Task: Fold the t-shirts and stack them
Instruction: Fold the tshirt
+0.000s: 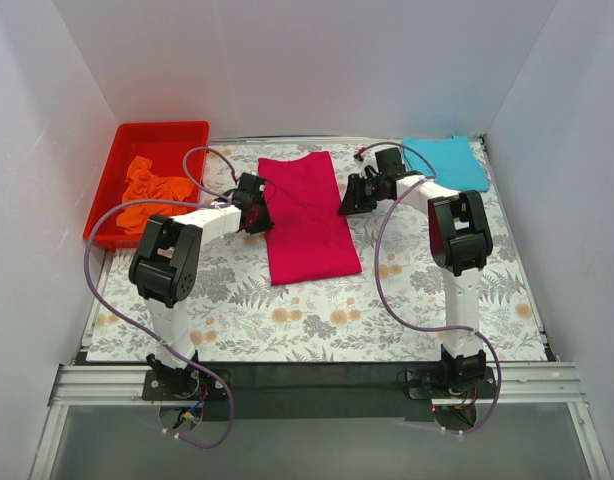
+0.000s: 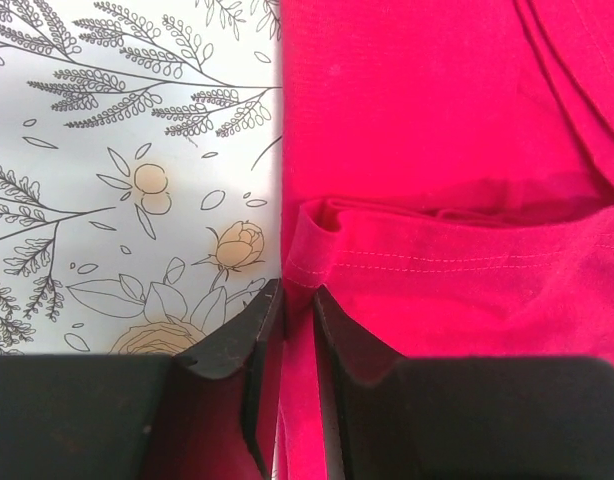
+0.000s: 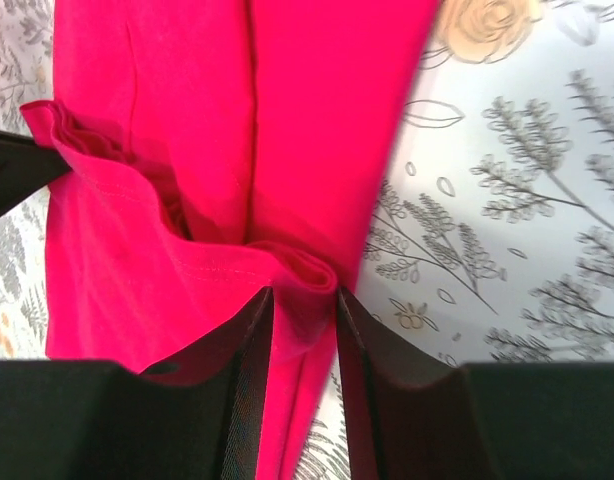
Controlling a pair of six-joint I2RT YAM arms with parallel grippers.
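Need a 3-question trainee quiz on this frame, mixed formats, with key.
1. True or false: the orange cloth t-shirt lies crumpled inside the red plastic bin.
2. The crimson-pink cloth t-shirt is pinched by: A) the left gripper only B) the right gripper only C) both.
3. Fill in: the turquoise blue cloth t-shirt lies at the far ___ corner of the floral-patterned table, robot's side.
Key: 1 true; 2 C; 3 right.
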